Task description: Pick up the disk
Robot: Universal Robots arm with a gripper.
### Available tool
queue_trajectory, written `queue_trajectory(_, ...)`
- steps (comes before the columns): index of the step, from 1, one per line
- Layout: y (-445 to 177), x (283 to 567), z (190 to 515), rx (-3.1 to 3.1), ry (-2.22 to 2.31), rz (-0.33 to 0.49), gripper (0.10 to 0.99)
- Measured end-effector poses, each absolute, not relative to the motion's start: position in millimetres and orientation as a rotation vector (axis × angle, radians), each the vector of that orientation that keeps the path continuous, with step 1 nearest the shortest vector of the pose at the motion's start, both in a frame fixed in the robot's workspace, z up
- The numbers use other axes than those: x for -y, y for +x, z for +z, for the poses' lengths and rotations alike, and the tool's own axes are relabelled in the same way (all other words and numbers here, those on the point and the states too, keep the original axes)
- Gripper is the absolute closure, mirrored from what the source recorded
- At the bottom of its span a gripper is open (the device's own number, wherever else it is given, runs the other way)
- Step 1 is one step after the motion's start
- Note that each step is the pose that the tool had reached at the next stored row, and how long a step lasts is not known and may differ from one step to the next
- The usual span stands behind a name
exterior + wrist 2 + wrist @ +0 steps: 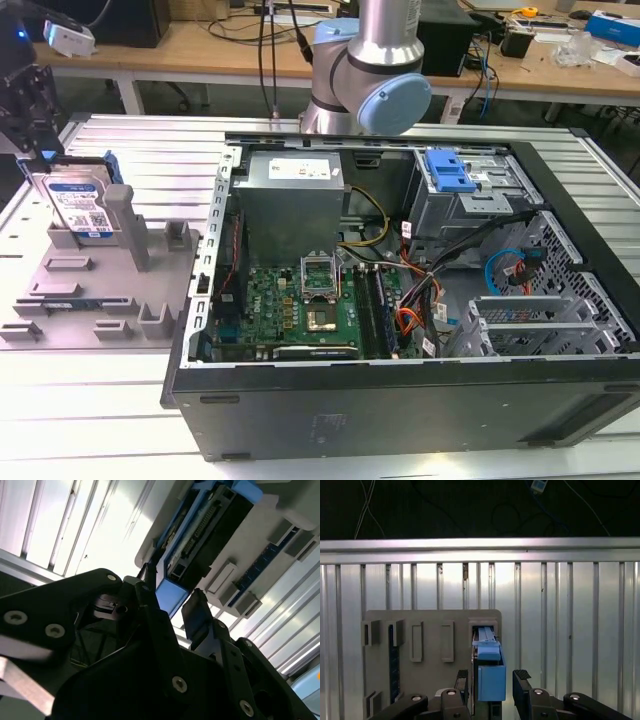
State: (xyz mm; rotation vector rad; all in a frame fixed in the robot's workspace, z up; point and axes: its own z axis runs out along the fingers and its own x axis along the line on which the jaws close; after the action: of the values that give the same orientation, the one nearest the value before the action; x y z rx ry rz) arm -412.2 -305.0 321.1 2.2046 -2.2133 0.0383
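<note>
1. Found the disk (80,205) upright on its edge in a slot of the grey holder (90,300). Placed it on the ribbed metal table (150,150) at the exterior view's left, right beside the open computer case (400,410).
2. Found the gripper (492,674) poised at the disk's upper edge with its fingers (522,685) spread apart, 1 on each side of the blue side rail (492,687). Saw a clear gap on at least 1 side.
3. Judged the approach and the lining-up as done. Judged the squeeze and the lift as left to do, going by the spread fingers and the disk seated in its slot.
4. Got the wider layout from the exterior view alone: the disk's white-and-blue label (88,215) facing the camera, and the arm (365,70) behind the case. Saw inside the case the blue latch (448,170) and the grey power supply (292,205), both far from the gripper.
5. Got from the first wrist view a look straight along the disk's edge, with the disk sitting between the 2 fingers.
6. Got from the second wrist view a slanted close look past the fingers (197,615) onto the disk's connector end (210,525). Could not tell from it whether either pad touched metal.
</note>
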Motion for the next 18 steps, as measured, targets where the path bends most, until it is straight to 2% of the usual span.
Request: queue_trajectory(18,-413,305,308,2.204,2.213,0.039,0.604)
